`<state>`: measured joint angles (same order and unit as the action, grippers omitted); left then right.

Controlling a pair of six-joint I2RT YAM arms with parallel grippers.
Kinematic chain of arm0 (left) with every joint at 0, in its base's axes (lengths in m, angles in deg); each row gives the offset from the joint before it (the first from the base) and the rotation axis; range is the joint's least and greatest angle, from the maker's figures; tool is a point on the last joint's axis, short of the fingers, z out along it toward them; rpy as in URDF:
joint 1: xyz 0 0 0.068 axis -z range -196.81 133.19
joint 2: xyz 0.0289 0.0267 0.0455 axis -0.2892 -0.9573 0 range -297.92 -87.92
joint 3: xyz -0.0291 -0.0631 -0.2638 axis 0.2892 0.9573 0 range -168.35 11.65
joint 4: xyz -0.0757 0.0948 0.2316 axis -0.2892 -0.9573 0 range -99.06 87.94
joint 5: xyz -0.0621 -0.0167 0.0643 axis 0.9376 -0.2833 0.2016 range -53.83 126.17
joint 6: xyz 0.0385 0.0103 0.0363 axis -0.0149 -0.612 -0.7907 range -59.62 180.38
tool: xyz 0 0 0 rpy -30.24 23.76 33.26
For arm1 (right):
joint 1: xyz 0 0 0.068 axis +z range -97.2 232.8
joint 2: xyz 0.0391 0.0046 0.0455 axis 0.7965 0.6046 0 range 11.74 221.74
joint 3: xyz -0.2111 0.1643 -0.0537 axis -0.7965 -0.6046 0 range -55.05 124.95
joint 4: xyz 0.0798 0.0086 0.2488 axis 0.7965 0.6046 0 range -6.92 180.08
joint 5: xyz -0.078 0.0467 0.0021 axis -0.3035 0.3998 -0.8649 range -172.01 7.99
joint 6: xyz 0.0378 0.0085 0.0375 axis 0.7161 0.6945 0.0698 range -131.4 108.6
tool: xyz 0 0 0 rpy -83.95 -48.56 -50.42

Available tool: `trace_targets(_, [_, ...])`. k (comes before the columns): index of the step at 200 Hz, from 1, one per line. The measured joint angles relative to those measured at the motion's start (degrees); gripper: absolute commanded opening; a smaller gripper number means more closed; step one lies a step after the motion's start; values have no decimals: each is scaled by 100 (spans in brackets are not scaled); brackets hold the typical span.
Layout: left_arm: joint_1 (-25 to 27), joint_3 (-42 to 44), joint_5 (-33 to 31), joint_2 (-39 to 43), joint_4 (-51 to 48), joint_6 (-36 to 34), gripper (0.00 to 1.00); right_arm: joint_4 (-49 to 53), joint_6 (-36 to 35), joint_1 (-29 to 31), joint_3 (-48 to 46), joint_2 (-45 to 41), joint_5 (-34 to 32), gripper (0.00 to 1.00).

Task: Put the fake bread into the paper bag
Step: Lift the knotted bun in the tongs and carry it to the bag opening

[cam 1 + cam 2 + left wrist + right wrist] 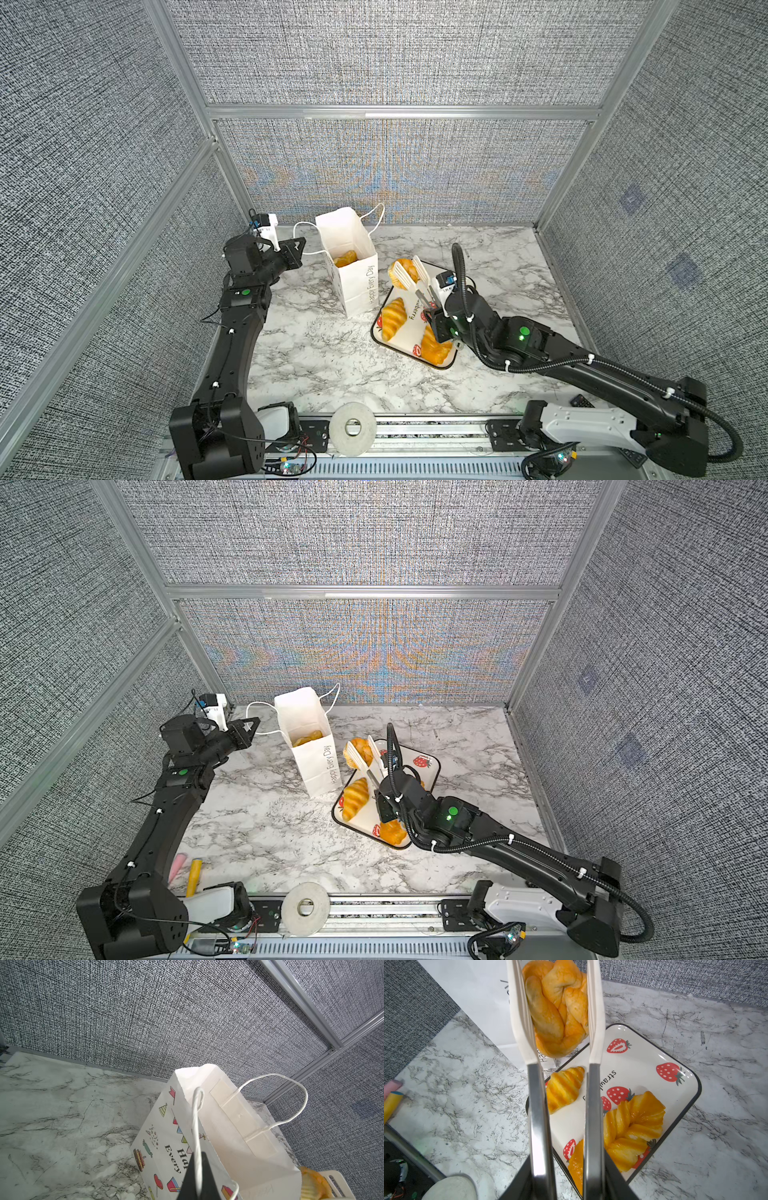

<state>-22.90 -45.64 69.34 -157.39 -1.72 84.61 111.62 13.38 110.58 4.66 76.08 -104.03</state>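
The white paper bag [354,286] [318,771] stands upright and open, with a golden piece of fake bread [345,258] inside. My left gripper [301,245] [198,1160] is shut on the bag's cord handle [196,1115] and holds it out to the left. My right gripper [432,320] [566,1167] is shut on white-tipped metal tongs [415,274] [593,1022]. The tongs clamp a twisted roll [556,1007] [360,750] above the tray's far corner, beside the bag. A croissant [392,318] [563,1088] and a ridged loaf [436,351] [633,1126] lie on the tray.
The strawberry-print tray [409,336] [643,1057] with a black rim sits right of the bag on the marble table. A roll of tape [352,428] lies at the front edge. Pink [178,864] and yellow [194,875] items lie front left. Grey walls enclose three sides.
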Motion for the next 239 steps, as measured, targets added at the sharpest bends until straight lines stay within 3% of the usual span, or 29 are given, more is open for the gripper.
trace_targets(117, [0,0,0,17,0,0,0,-586,-219,-2,339,70,9,40])
trace_targets(239, [0,0,0,26,0,0,0,-1331,-435,0,1062,728,291,40])
